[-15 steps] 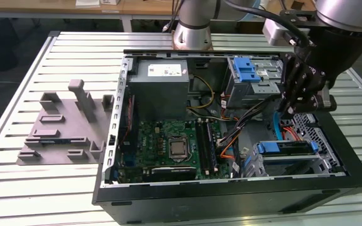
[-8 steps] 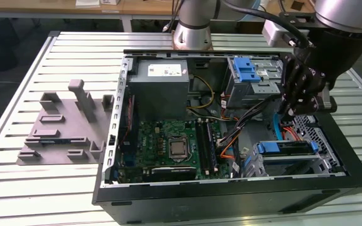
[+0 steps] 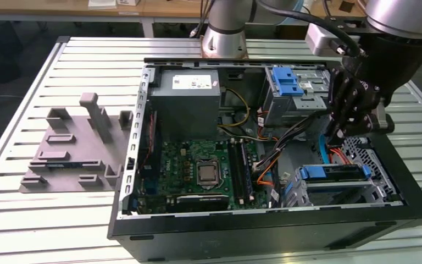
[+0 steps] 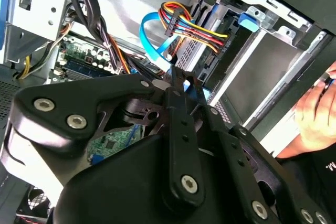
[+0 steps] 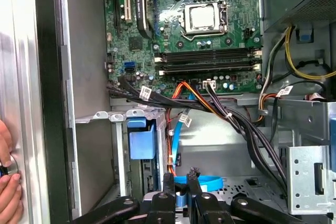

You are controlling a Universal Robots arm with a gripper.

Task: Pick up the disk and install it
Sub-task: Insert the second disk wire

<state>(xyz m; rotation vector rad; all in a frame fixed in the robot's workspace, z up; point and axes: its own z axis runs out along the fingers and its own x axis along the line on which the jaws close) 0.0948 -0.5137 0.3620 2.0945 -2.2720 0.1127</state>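
Note:
The disk lies flat in the lower drive cage at the front corner of the open computer case, on the exterior view's right. Its blue bracket faces the motherboard. My gripper hangs just above and behind that cage, apart from the disk. In both wrist views its fingers stand close together, shut, and a blue flat cable loops right at their tips. Whether the cable is pinched between them I cannot tell.
Bundles of black and coloured wires cross between the motherboard and the cage. A grey power-supply box and an upper bay with a blue bracket sit at the back. A grey fixture block stands outside the case. A person's hand is outside the case, beyond its rim.

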